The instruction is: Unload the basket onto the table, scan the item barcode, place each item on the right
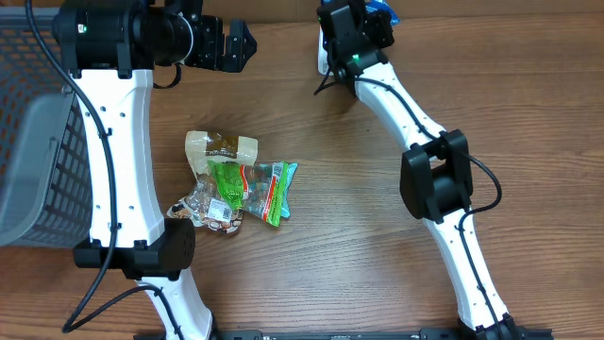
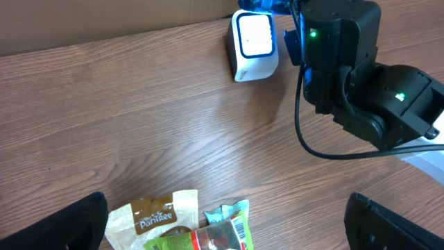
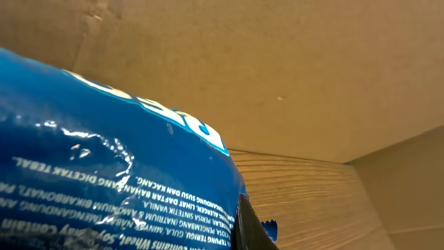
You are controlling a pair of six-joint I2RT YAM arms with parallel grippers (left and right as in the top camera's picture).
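Blue packet [image 3: 104, 173] fills the frame's lower left, right gripper [image 1: 363, 21] clamped on it beside the scanner [image 2: 253, 43]; left gripper's [image 1: 241, 45] fingers stand apart.

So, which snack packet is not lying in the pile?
The blue packet, held by the right gripper near the scanner; the other packets lie heaped on the table.

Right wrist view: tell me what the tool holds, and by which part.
The right tool grips a blue packet near its crimped edge; the left tool is open and holds nothing.
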